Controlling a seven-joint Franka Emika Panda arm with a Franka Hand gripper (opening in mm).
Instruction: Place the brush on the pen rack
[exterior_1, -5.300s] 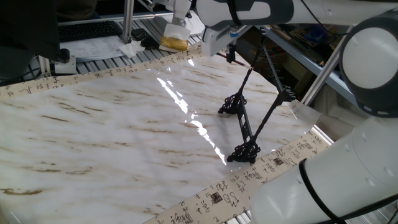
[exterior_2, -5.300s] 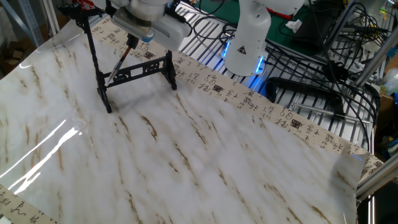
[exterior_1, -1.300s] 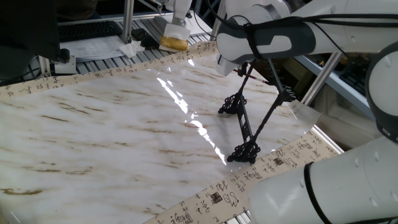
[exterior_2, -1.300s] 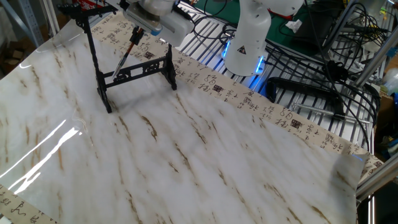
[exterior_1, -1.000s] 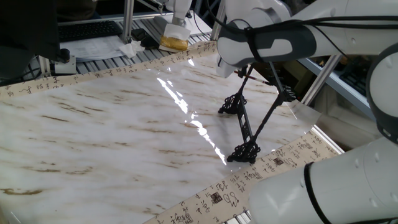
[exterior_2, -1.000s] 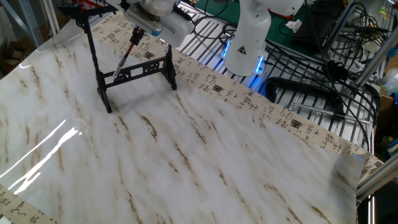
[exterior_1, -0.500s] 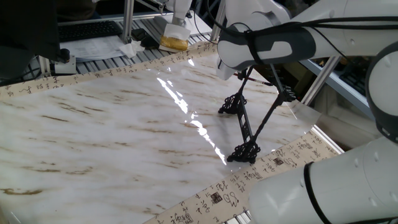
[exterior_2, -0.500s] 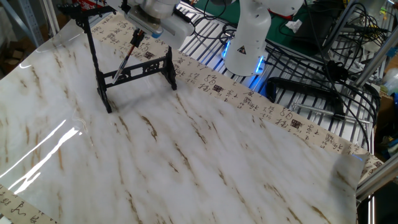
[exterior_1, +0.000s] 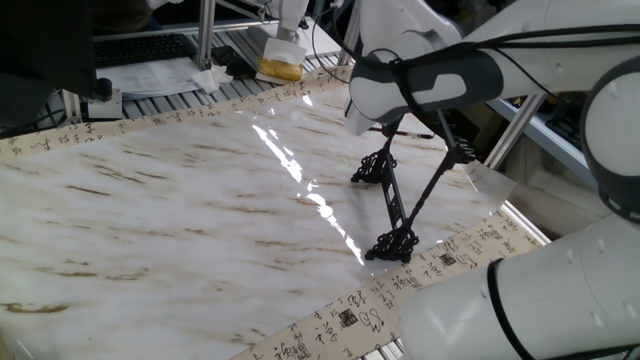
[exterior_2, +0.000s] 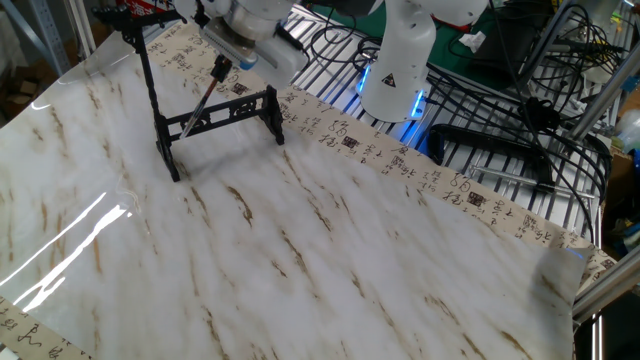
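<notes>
The brush (exterior_2: 203, 96) hangs tilted, its upper end in my gripper (exterior_2: 221, 63) and its lower end down by the cross rail of the pen rack (exterior_2: 222, 112). The gripper is shut on the brush's top, just above the rack, right of the tall post (exterior_2: 148, 70). In the one fixed view, the pen rack (exterior_1: 398, 205) stands at the table's right. My wrist (exterior_1: 420, 80) hovers over its far end and covers the fingers. There the brush cannot be told from the thin black rods.
A paper strip with calligraphy (exterior_2: 400, 160) borders the marble-patterned table (exterior_2: 300, 250). The white robot base (exterior_2: 395, 70) and black cables (exterior_2: 500, 150) lie beyond that edge. A yellowish block (exterior_1: 280, 65) and a keyboard (exterior_1: 145, 48) sit past the far edge.
The gripper has shifted slightly left and turned over the last half second, carrying the brush's top with it. The brush's lower end stays by the rack's rail. The rack has not moved.
</notes>
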